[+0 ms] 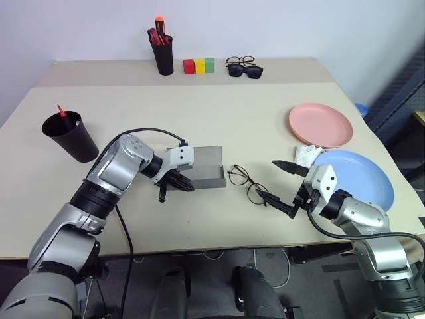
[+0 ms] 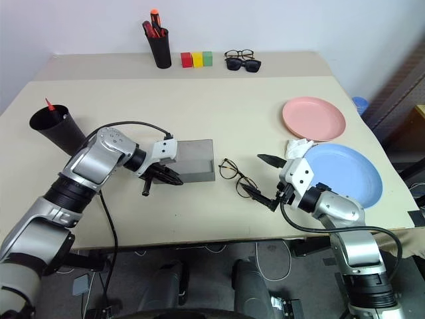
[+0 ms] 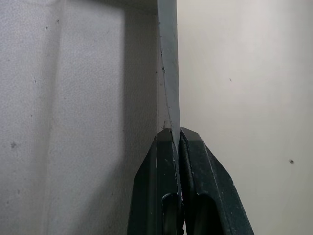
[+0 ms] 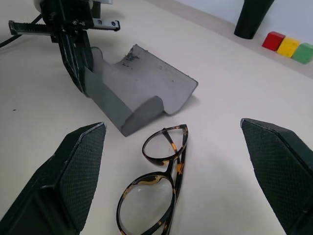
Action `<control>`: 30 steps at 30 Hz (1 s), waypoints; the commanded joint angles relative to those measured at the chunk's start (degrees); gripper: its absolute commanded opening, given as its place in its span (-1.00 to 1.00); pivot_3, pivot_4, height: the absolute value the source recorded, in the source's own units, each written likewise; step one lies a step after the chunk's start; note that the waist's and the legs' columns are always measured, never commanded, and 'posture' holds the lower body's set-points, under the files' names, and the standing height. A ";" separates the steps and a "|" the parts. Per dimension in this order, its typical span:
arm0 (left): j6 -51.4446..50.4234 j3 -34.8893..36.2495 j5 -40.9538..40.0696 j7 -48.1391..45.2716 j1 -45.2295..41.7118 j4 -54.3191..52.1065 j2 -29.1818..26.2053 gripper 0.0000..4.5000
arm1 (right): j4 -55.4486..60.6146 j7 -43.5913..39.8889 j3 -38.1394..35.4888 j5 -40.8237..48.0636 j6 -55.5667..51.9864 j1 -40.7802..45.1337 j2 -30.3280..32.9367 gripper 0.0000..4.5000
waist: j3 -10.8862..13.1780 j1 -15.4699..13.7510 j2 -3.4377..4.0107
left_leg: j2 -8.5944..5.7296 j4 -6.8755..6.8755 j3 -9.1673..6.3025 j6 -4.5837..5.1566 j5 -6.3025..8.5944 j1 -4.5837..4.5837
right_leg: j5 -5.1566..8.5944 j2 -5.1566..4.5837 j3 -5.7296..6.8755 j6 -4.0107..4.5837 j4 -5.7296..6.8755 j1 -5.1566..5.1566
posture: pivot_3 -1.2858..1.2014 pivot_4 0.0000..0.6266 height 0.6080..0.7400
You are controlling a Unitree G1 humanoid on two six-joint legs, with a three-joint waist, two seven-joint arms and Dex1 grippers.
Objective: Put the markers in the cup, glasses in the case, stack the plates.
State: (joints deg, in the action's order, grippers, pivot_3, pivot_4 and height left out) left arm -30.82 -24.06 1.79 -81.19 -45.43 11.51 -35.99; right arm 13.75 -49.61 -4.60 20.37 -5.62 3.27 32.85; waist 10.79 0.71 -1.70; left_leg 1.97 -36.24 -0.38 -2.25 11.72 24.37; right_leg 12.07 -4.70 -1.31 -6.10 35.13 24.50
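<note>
The grey case (image 1: 207, 169) lies open near the table's middle. My left gripper (image 1: 180, 181) is shut on the case's thin wall, its fingers (image 3: 166, 161) pinching the grey edge. The thin-rimmed glasses (image 1: 247, 184) lie on the table just right of the case. My right gripper (image 1: 265, 177) stands open near them without touching; the glasses (image 4: 173, 166) rest beyond its two pads (image 4: 78, 166). A red marker (image 1: 61, 110) stands in the black cup (image 1: 72, 136) at the left. The pink plate (image 1: 320, 124) and the blue plate (image 1: 362, 176) lie side by side at the right.
A crumpled white cloth (image 1: 305, 154) sits between the plates. At the back stand a black pen holder (image 1: 163, 56) with red and orange pens, three coloured blocks (image 1: 199, 65), and sunglasses with black-framed spectacles (image 1: 244, 66). The table's front edge runs close below both grippers.
</note>
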 commanded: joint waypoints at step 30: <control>3.58 -1.54 0.72 3.21 -4.89 6.07 5.52 -0.99 | 2.41 -4.98 -11.86 4.28 4.09 -15.47 4.66 1.00 | -0.01 -0.02 0.02 | -0.01 -0.02 0.00 0.00 0.00 -0.01 | 0.00 0.00 -0.01 -0.01 0.00 -0.02 | 0.03 -0.52 1.00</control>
State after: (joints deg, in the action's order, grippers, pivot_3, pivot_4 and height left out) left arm -27.72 -26.17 2.25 -78.48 -49.29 17.48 -30.10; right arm 13.77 -54.36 -14.45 23.04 -2.84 -11.95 36.69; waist 10.78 0.68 -1.68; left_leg 1.95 -36.26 -0.38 -2.25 11.72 24.36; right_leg 12.07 -4.70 -1.31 -6.11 35.13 24.48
